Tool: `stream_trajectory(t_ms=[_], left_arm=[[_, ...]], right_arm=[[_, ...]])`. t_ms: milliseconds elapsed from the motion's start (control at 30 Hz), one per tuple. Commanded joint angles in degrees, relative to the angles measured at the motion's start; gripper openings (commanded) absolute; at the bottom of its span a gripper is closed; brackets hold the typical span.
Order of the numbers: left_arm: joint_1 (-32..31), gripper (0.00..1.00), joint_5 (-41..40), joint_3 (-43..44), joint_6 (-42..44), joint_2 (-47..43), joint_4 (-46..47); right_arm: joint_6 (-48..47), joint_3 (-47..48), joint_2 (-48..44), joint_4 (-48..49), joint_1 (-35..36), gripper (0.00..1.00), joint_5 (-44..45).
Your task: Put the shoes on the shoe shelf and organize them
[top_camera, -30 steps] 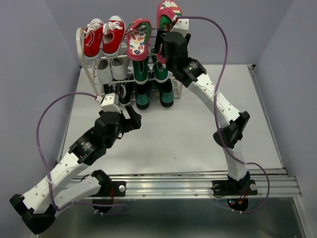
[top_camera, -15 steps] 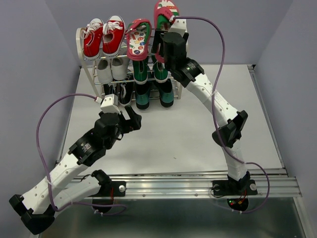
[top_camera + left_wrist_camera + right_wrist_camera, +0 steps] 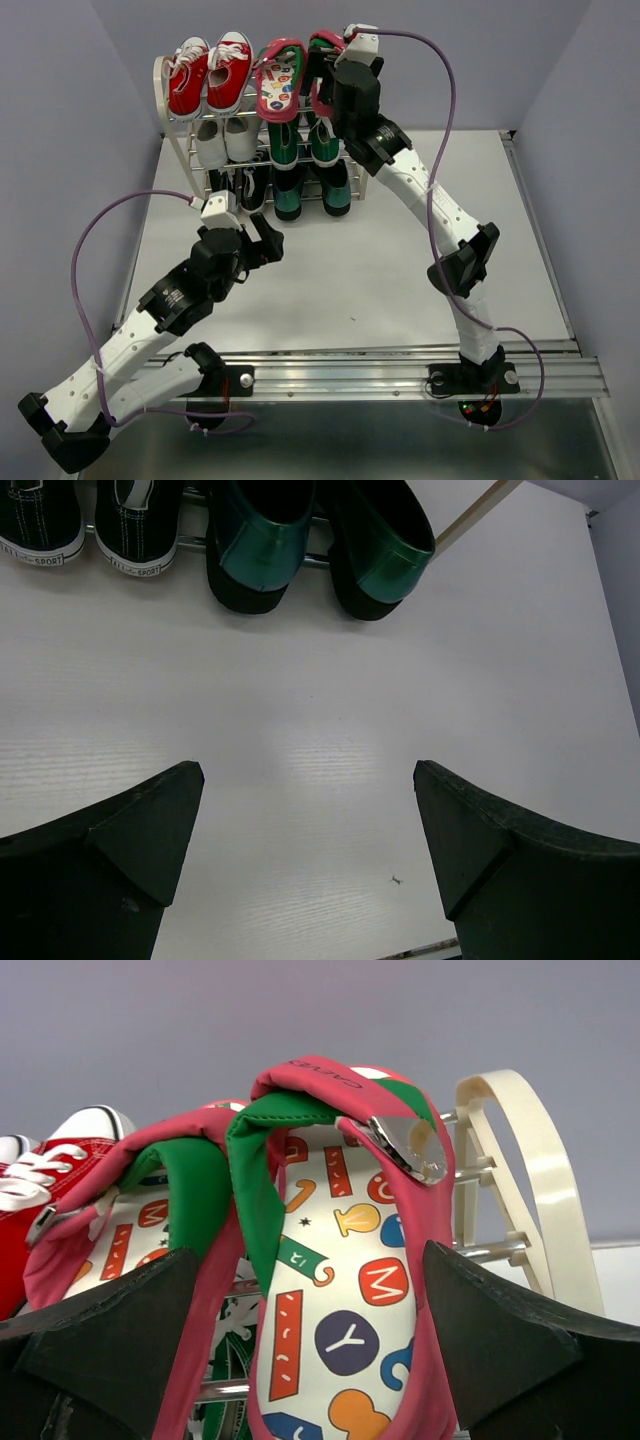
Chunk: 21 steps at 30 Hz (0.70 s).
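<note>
Since earlier, we lowered the pink-red printed flip-flop (image 3: 350, 1340) to the cream-framed shoe shelf (image 3: 525, 1160); right fingers (image 3: 520, 1350) straddle it, open, not clamping. Seat it level before withdrawing.

Bright, even light; soft shadows, sharp focus.

Concealed and cropped items for your record.
The right arm (image 3: 400, 170) hides most of one flip-flop (image 3: 325, 42); the loafers (image 3: 260, 550) run off the top edge; the right gripper (image 3: 308, 1250) is open, not gripping.
</note>
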Motion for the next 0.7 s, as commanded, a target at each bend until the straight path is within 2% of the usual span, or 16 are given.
stream_trajectory(t_ms=[0,267,433,667], left_arm=[[-0.33,0.99,-1.87,-0.14,-0.15,-0.23,0.65],[-0.33,0.99,-3.19,0.03,-0.59,-0.23,0.04],[-0.33,0.99,-5.82,0.12,-0.94,0.64,0.56],[-0.15,0.99,-11.18,2.49,-4.98,2.67,0.21]], right_arm=[[-2.09,0.96,-2.57,6.39,0.36,1.0,-2.24],[-5.43,-3.07,-7.48,6.13,0.36,1.0,-1.81],[-6.39,-5.97,-11.61,-0.98,0.36,1.0,1.61],[-5.43,-18.97,-19.52,-3.71,0.36,1.0,3.99]])
